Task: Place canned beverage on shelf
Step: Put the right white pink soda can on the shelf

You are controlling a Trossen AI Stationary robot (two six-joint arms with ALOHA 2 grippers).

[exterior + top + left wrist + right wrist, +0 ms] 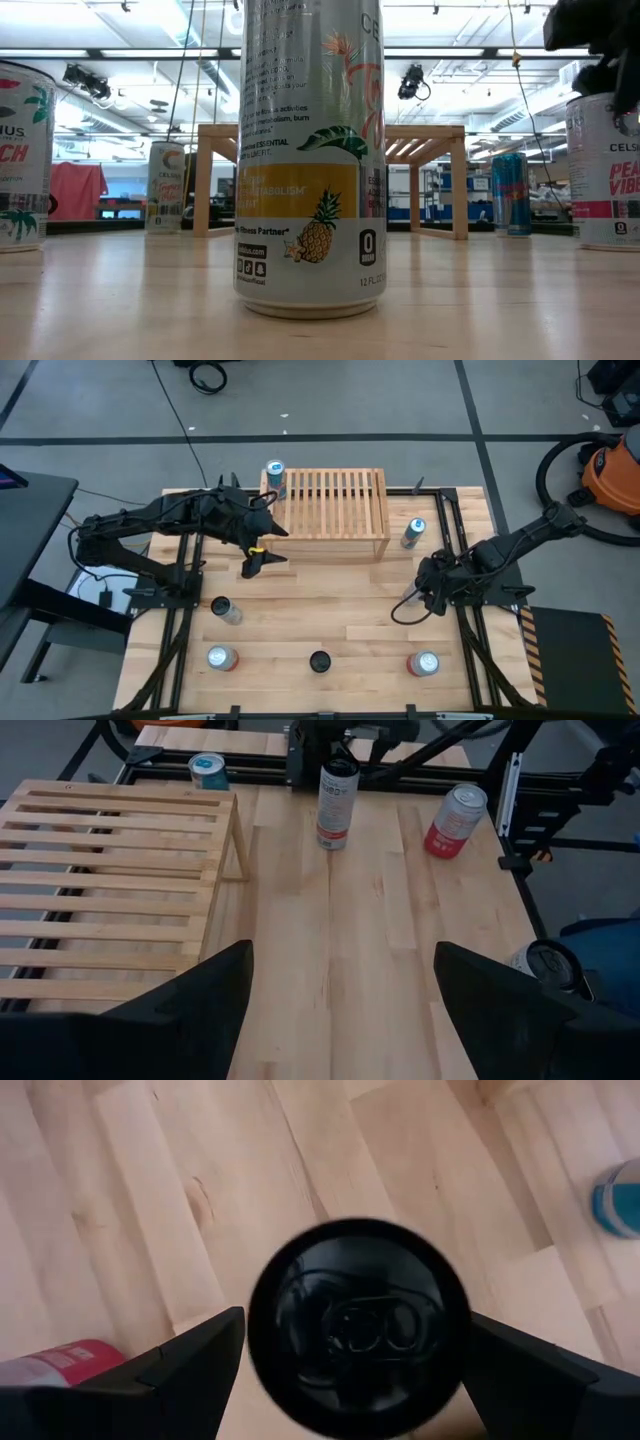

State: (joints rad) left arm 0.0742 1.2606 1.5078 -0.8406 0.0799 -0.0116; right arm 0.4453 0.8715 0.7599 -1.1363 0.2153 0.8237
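The slatted wooden shelf (335, 500) stands at the table's far middle; it also shows in the low view (425, 131) and the left wrist view (110, 870). My right gripper (415, 595) is at the table's right, open around an upright silver can with a black top (358, 1325), which also shows in the left wrist view (338, 805). My left gripper (340, 990) is open and empty, above the table by the shelf's near left corner (262, 555). My right gripper has the can between its two open fingers (200, 1365), one on each side of the can's wall just under the top rim (262, 1295). The fingers come from above, pointing down. The can is upright and its base (333, 844) rests on the table.
A blue-topped can (275, 470) stands at the shelf's far left corner and another (413, 532) to its right. More cans stand near the front: (225, 610), (220, 657), a black-topped one (320, 660) and a red one (425, 663). Bare planks lie between shelf and front cans.
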